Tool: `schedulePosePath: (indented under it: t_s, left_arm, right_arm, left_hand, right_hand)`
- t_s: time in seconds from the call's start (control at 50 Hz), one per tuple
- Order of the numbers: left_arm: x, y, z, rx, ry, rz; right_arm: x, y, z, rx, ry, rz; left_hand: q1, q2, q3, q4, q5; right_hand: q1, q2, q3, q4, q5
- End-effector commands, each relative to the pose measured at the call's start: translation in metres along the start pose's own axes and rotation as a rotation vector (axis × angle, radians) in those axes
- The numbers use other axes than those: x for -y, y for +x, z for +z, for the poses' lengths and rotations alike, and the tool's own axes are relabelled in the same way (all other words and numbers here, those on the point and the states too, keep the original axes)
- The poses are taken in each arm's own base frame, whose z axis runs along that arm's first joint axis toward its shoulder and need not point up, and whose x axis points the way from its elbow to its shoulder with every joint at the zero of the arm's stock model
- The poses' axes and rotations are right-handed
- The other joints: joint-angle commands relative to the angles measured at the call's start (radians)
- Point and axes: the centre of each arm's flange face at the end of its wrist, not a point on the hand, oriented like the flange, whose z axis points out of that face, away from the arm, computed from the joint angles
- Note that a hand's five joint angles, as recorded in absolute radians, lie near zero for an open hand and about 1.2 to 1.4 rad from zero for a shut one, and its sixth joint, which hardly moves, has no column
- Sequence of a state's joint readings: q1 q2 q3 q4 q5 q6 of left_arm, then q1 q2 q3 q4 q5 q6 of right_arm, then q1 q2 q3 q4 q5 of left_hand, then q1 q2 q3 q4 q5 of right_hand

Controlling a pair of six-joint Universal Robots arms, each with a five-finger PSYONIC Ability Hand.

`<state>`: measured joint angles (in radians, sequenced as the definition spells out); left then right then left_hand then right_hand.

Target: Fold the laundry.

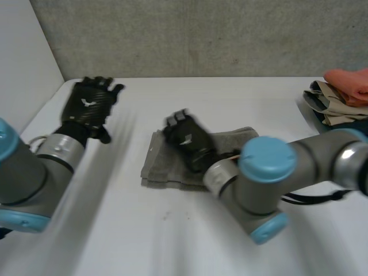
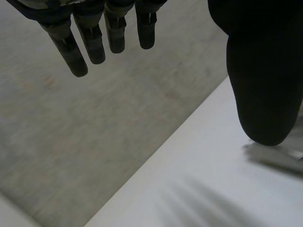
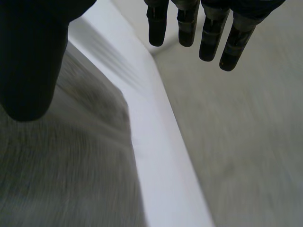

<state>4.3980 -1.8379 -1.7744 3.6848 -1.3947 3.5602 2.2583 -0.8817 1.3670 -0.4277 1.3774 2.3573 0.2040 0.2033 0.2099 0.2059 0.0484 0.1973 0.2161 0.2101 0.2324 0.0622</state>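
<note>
A grey towel (image 1: 156,168) lies folded into a small rectangle near the middle of the white table (image 1: 172,241). My right hand (image 1: 188,141) hovers over it, open, with straight fingers (image 3: 189,26) and the thumb spread; the towel (image 3: 61,165) lies under its palm and thumb in the right wrist view. Off to the left of the towel, my left hand (image 1: 89,106) is over bare table near the back left corner. It is open too, with fingers (image 2: 94,42) straight and nothing in them.
A pile of clothes (image 1: 342,95), orange on top of beige and dark pieces, sits at the table's back right edge. A grey wall (image 1: 201,34) runs along the back of the table, and a white wall (image 1: 23,57) stands at the left.
</note>
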Motion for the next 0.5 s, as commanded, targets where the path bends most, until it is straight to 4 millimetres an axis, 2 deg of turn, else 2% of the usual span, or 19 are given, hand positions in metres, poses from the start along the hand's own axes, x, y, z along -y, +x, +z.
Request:
schedulePosePath:
  t_s: [0.02,0.06,0.08,0.16,0.2,0.22,0.26,0.28,0.36,0.42,0.5]
  left_arm:
    - [0.010,0.061,-0.002,-0.160,0.040,-0.013]
    - [0.011,0.074,-0.003,-0.191,0.047,-0.015]
    - [0.011,0.086,-0.004,-0.219,0.050,-0.017]
    - [0.011,0.103,-0.007,-0.259,0.053,-0.020]
    - [0.011,0.103,-0.007,-0.259,0.053,-0.020]
    - [0.011,0.103,-0.007,-0.261,0.047,-0.020]
    - [0.010,0.103,-0.008,-0.261,0.044,-0.018]
    - [0.010,0.102,-0.008,-0.260,0.042,-0.018]
    - [0.010,0.092,-0.006,-0.239,0.037,-0.019]
    - [0.011,0.074,-0.006,-0.198,0.032,-0.018]
    - [0.011,0.056,-0.004,-0.150,0.026,-0.016]
  right_arm:
    - [-0.033,0.049,-0.049,-0.106,-0.245,0.448]
    - [-0.051,0.051,-0.058,-0.095,-0.323,0.524]
    - [-0.057,0.052,-0.061,-0.093,-0.347,0.539]
    - [-0.082,0.055,-0.071,-0.094,-0.437,0.562]
    - [-0.094,0.055,-0.074,-0.095,-0.477,0.560]
    - [-0.104,0.057,-0.076,-0.098,-0.504,0.541]
    - [-0.110,0.062,-0.077,-0.107,-0.523,0.509]
    - [-0.111,0.065,-0.077,-0.113,-0.526,0.487]
    - [-0.110,0.079,-0.072,-0.117,-0.517,0.324]
    - [-0.107,0.090,-0.066,-0.139,-0.500,0.229]
    - [-0.077,0.099,-0.052,-0.149,-0.428,0.061]
  left_hand:
    - [-0.011,-0.010,-0.017,-0.013,-0.030]
    - [-0.011,-0.010,-0.017,-0.013,-0.030]
    - [-0.011,-0.010,-0.017,-0.013,-0.030]
    - [-0.014,-0.013,-0.020,-0.016,-0.033]
    - [-0.014,-0.013,-0.020,-0.016,-0.033]
    - [-0.014,-0.013,-0.020,-0.016,-0.033]
    - [-0.011,-0.010,-0.017,-0.013,-0.030]
    - [-0.011,-0.010,-0.017,-0.013,-0.030]
    - [-0.011,-0.010,-0.017,-0.013,-0.030]
    - [-0.014,-0.013,-0.020,-0.016,-0.033]
    - [-0.014,-0.013,-0.020,-0.016,-0.033]
  right_hand:
    - [-0.023,-0.042,-0.036,-0.058,-0.062]
    - [-0.023,-0.042,-0.036,-0.058,-0.062]
    - [-0.023,-0.042,-0.036,-0.058,-0.062]
    - [0.016,-0.003,0.003,-0.019,-0.024]
    - [0.265,0.246,0.252,0.230,0.226]
    - [0.676,0.657,0.663,0.641,0.637]
    - [1.133,1.114,1.120,1.098,1.094]
    - [1.198,1.179,1.185,1.163,1.159]
    - [1.199,1.180,1.186,1.164,1.159]
    - [1.199,1.180,1.186,1.164,1.159]
    - [1.199,1.180,1.186,1.164,1.159]
